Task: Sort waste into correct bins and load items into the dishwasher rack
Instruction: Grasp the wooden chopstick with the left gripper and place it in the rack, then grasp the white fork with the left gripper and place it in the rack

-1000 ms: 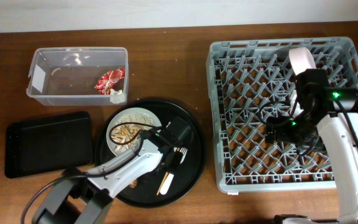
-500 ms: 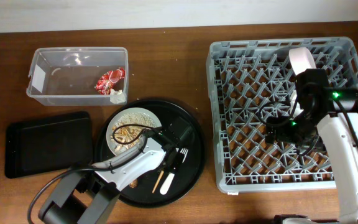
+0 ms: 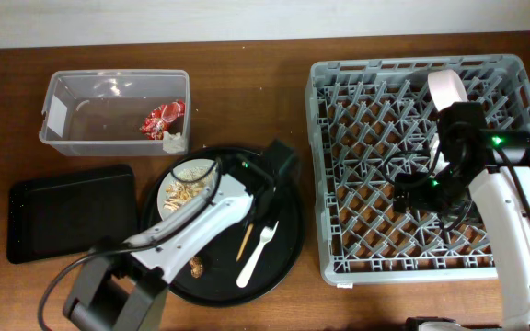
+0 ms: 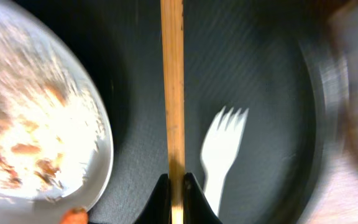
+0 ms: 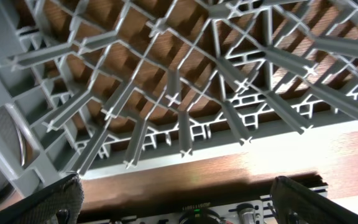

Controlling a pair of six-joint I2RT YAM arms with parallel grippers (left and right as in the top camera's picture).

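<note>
left fingers point(image 4: 164, 199) pinch the one chopstick point(image 4: 172, 93) beside one fork point(image 4: 219, 149); right fingers point(image 3: 410, 191) gape over one rack point(image 3: 366, 110)

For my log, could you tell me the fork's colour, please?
The fork is white; left wrist view.

Left arm point(image 3: 187, 228): white moulded link, black wrist housing, grey base point(image 3: 109, 296) at the near edge, thin black cable point(image 3: 60, 287) looping alongside.
Left pincer point(image 4: 178, 198): two slim black fingertips.
Right arm point(image 3: 513, 234): white link, black joint housings, two green lights point(image 3: 497, 141), black wires point(image 3: 451, 204) bundled at the wrist.
Right pincer point(image 5: 176, 199): two broad, dark, matt fingers point(image 5: 51, 202) with rounded corners.
</note>
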